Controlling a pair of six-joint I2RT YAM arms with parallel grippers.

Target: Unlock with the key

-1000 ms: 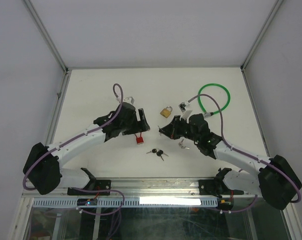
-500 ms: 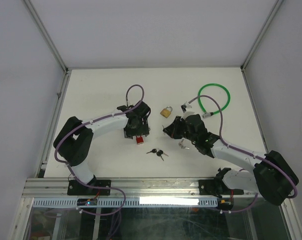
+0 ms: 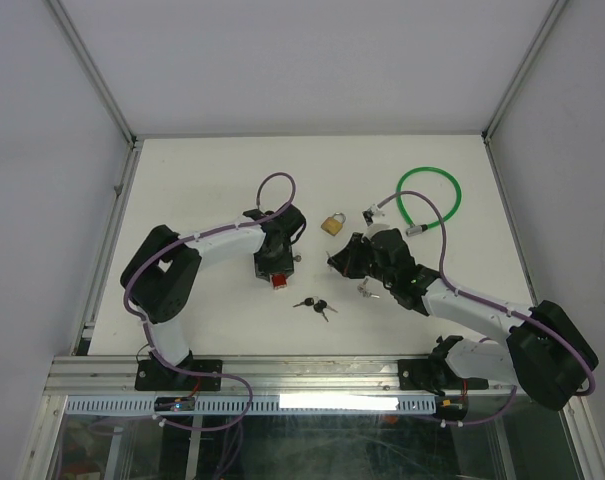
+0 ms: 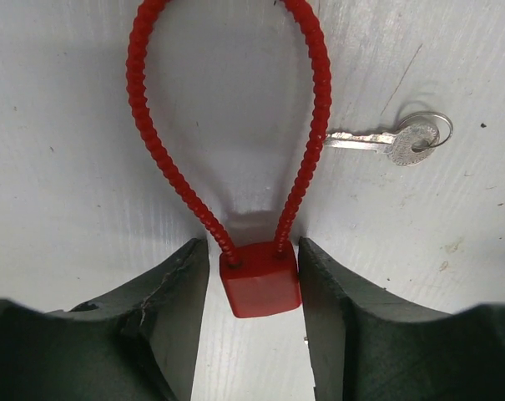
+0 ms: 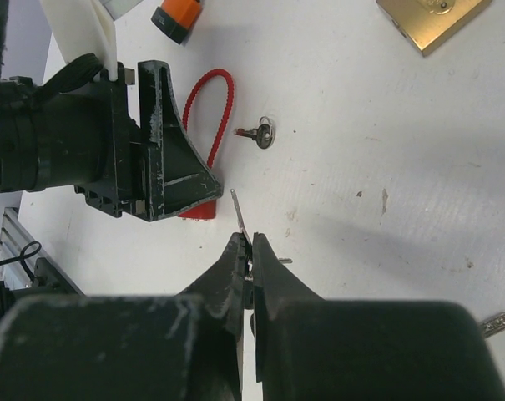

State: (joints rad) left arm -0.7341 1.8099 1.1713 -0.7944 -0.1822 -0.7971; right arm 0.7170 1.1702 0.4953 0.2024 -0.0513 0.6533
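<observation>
Presently: left claw astride the red lock, right claw pinching a key

Left claw (image 4: 254, 259) is lowered to the counter (image 4: 68, 167) with its jaws apart, one on each side of the red cable lock (image 4: 260, 282). In the left wrist view the finger on the right of the picture meets the lock's block-shaped body. The finger on the other side shows a thin strip of counter between itself and the body, so no clamp is made. The lock's red ribbed loop runs forward from the body, away from the claw. A loose silver key (image 4: 398, 140) on a small ring lies just beside the loop, its tip touching the loop's right strand.

Right claw (image 5: 250, 251) is closed on the held key (image 5: 238, 213), a thin silver blade standing out from between the fingertips. It sits near the left claw, with bare counter between the two.

Further out, a brass padlock (image 3: 332, 222) lies between the two arms, toward the far side. A green cable (image 3: 432, 190) is coiled beyond the right arm. Black-headed keys (image 3: 315, 305) lie nearer the bases, apart from both claws.
</observation>
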